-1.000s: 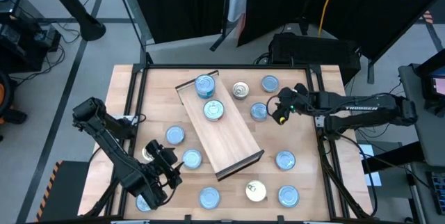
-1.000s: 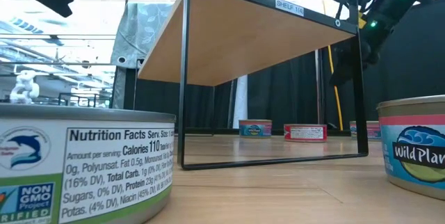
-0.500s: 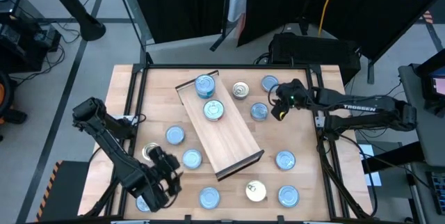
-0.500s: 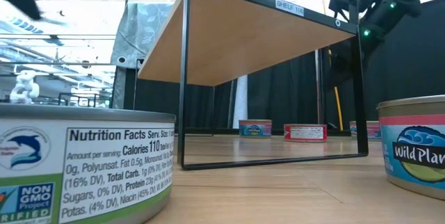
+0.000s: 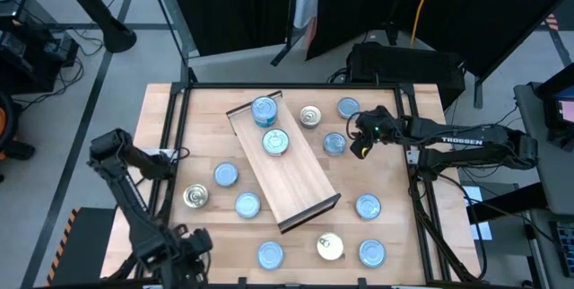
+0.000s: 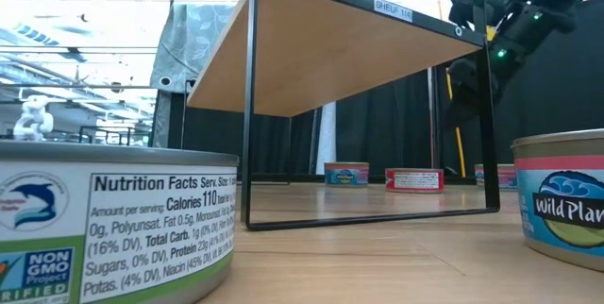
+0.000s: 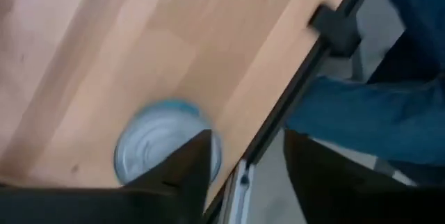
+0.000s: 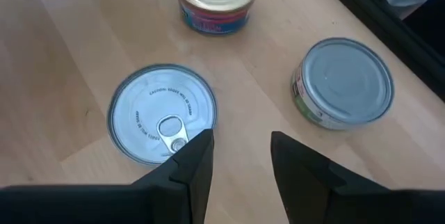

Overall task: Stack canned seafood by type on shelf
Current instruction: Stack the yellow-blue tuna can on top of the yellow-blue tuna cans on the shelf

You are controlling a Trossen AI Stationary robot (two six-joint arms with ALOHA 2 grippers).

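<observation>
Overhead, right gripper (image 5: 359, 136) hangs empty beside shelf (image 5: 285, 165).

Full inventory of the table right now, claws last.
shelf: 1, light wood with dark end lips, diagonal at table centre
blue-top tins on shelf: 2, far end
blue-top tins on table: 8, both sides of the shelf
gold-top tins: 3, on table around the shelf
table: 1, wood, dark frame
left claw: open, near-left table edge, over a blue tin
right claw: open, empty, above far-right tins
</observation>
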